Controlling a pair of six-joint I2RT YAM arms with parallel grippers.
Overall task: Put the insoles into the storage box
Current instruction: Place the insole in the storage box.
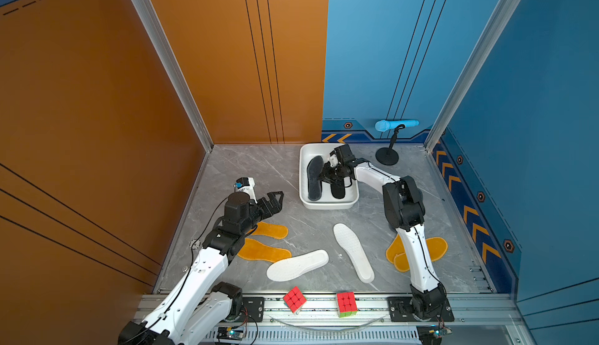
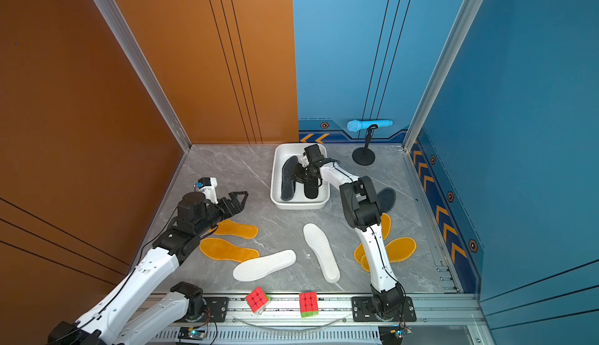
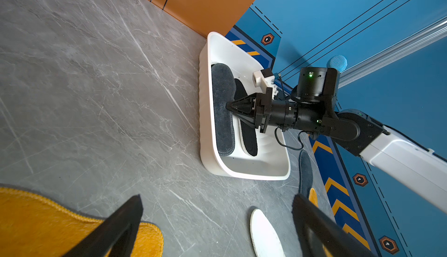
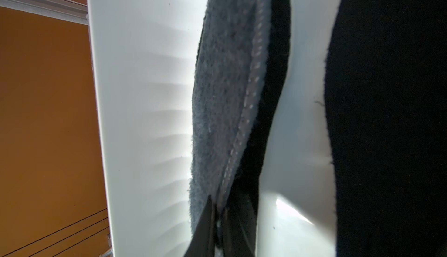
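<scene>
Storage box (image 1: 329, 205), rear centre of table (image 1: 259, 171): left insole (image 1: 314, 181) and right insole (image 1: 337, 193) side by side inside; microphone stand (image 1: 387, 157) to its right. Before it on the table, insoles: left pair (image 1: 264, 251), middle pair (image 1: 353, 249), overlapping right pair (image 1: 437, 247). Two cubes (image 1: 295, 298) on the front rail (image 1: 372, 306).

We find both top views bright and evenly lit from above, sharp throughout. The arms throw only soft, pale shadows on the table (image 1: 259, 171). The left wrist view is equally bright. There the fingers (image 3: 121, 226) of the left gripper (image 3: 217, 196) sit close to the lens, out of focus and stretched toward the frame edge. In the right wrist view the grey insole (image 4: 222, 86) is soft, the black insole (image 4: 387, 98) is crushed to featureless dark, and one hard glare patch marks the box (image 4: 145, 98) floor.
</scene>
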